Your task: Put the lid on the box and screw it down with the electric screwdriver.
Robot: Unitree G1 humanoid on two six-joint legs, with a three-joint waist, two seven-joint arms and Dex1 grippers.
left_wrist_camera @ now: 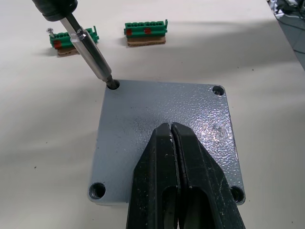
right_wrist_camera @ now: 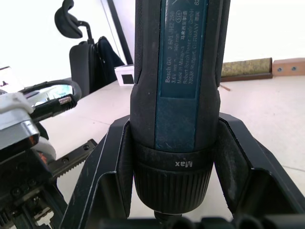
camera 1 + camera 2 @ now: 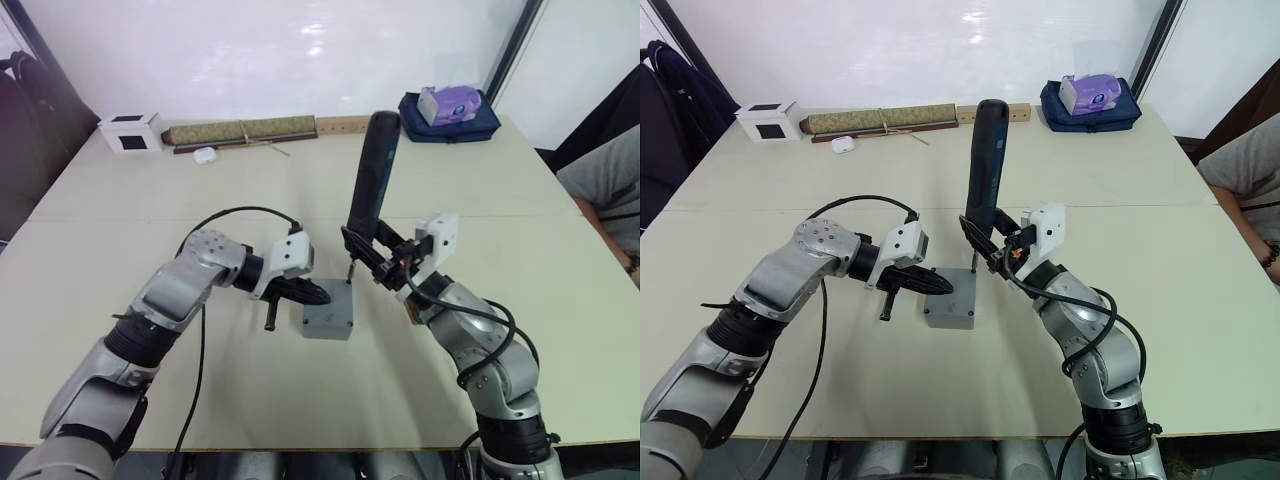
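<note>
The lid [image 1: 164, 129] sits flush on the box [image 3: 328, 322] near the middle of the surface [image 3: 480, 190]; its speckled cast top looks rigid and fairly slick, best steadied by pressing from above. The left gripper [image 1: 177, 143] does so, jaws together, tips on the lid. The electric screwdriver [image 3: 368, 182] stands nearly upright, clamped low on its body by the right gripper [image 3: 378, 258], bit in 1 corner hole. It looks top-heavy, so it could tip. 2 green terminal strips [image 1: 146, 31] lie just beyond the box, clear of the work.
</note>
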